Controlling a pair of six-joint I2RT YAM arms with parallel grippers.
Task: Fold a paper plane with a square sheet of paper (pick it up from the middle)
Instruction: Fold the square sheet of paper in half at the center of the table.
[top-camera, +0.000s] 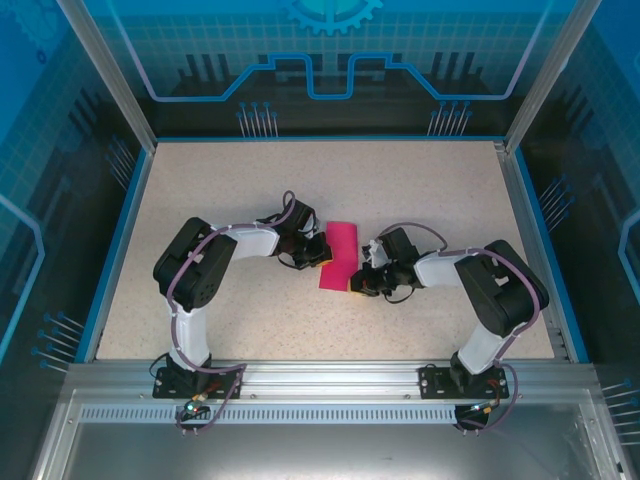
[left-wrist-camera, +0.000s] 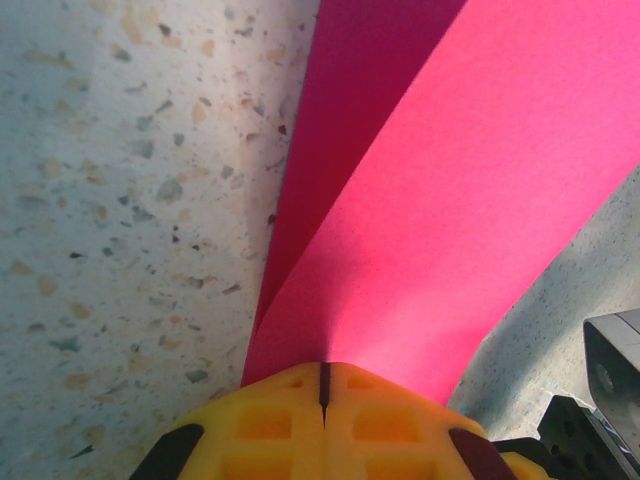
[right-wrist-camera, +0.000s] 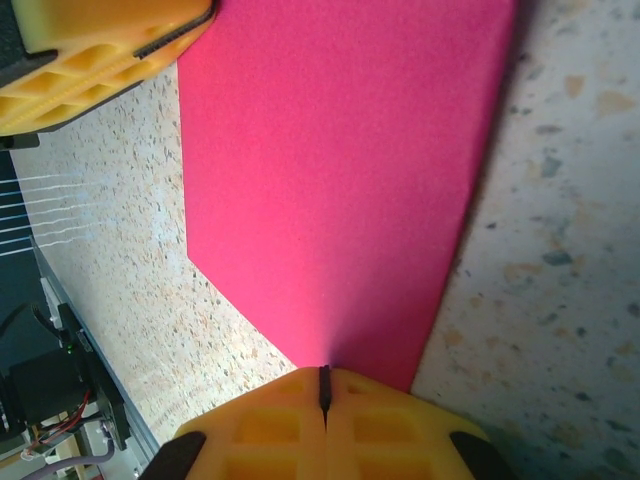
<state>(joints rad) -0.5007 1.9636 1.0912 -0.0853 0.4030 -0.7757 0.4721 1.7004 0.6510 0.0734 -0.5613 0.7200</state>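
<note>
The square sheet of paper (top-camera: 338, 255) is magenta-pink and lies folded over into a narrow upright strip at the middle of the speckled table. My left gripper (top-camera: 322, 250) is shut on its left edge. In the left wrist view two layers (left-wrist-camera: 480, 200) fan out from the closed yellow jaws of the left gripper (left-wrist-camera: 324, 385), the lower layer darker. My right gripper (top-camera: 358, 282) is shut on the strip's lower right edge. The right wrist view has the paper (right-wrist-camera: 340, 180) running out from the closed right gripper (right-wrist-camera: 323, 385). A paper plane is out of view.
The left gripper's yellow fingers (right-wrist-camera: 100, 50) sit at the paper's left edge in the right wrist view. A blue rim (top-camera: 118, 240) bounds the table, with an aluminium rail (top-camera: 320, 375) at the near edge. Open tabletop lies all round the paper.
</note>
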